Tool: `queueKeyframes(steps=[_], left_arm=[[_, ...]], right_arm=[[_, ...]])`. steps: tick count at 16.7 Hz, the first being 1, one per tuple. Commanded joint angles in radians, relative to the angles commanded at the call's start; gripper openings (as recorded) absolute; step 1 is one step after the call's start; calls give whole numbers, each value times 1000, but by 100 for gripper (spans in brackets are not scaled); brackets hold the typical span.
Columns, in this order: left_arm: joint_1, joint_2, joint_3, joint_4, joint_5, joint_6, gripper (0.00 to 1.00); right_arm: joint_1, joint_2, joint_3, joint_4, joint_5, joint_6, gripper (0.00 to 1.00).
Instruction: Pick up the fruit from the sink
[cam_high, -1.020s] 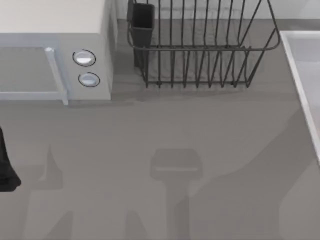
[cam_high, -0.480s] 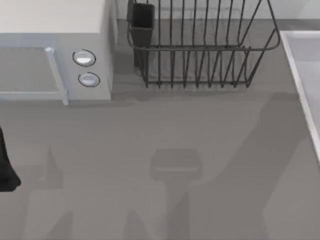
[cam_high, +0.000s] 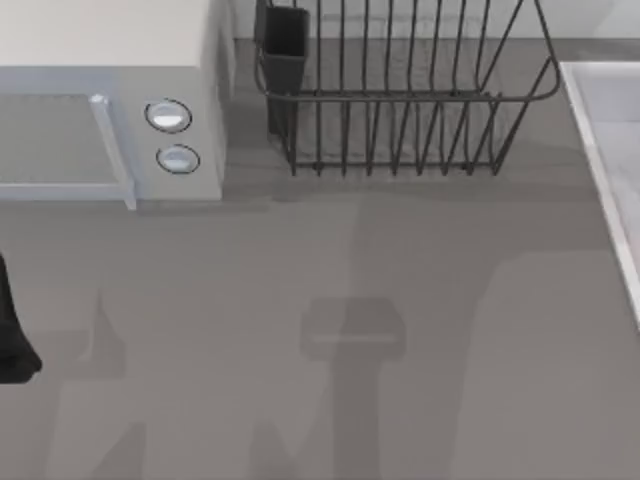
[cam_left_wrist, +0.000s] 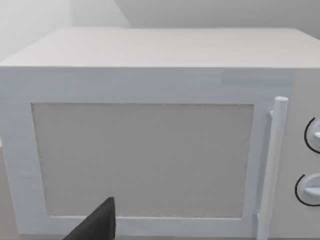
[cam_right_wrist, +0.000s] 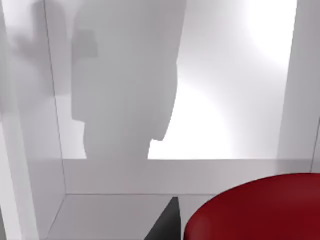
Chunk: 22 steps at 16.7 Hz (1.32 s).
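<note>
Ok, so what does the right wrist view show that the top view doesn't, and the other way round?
Right wrist view: the red fruit held in the right claw, close to the camera, with a dark part of the right claw beside it.
Top view: the microwave, the wire dish rack, the grey table and the parked left arm at the left edge.
Shared: the sink, seen as pale inner walls from the wrist and as a raised rim at the top view's right edge.
</note>
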Motion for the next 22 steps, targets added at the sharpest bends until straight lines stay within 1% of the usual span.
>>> queueKeyframes(steps=[3, 8, 11, 14, 20, 22], left_arm=[[0, 0, 0, 0, 0, 0, 100], [0, 0, 0, 0, 0, 0, 100], [0, 0, 0, 0, 0, 0, 100], [0, 0, 0, 0, 0, 0, 100], [0, 0, 0, 0, 0, 0, 100], [0, 0, 0, 0, 0, 0, 100]], right_arm=[[1, -21, 75, -77, 0, 0, 0], [6, -22, 76, -78, -1, 4, 0], [72, -29, 55, -72, 0, 70, 0], [221, -50, 9, -57, 3, 219, 0], [640, -113, -122, -10, 8, 633, 0], [758, -133, -163, 5, 10, 750, 0]])
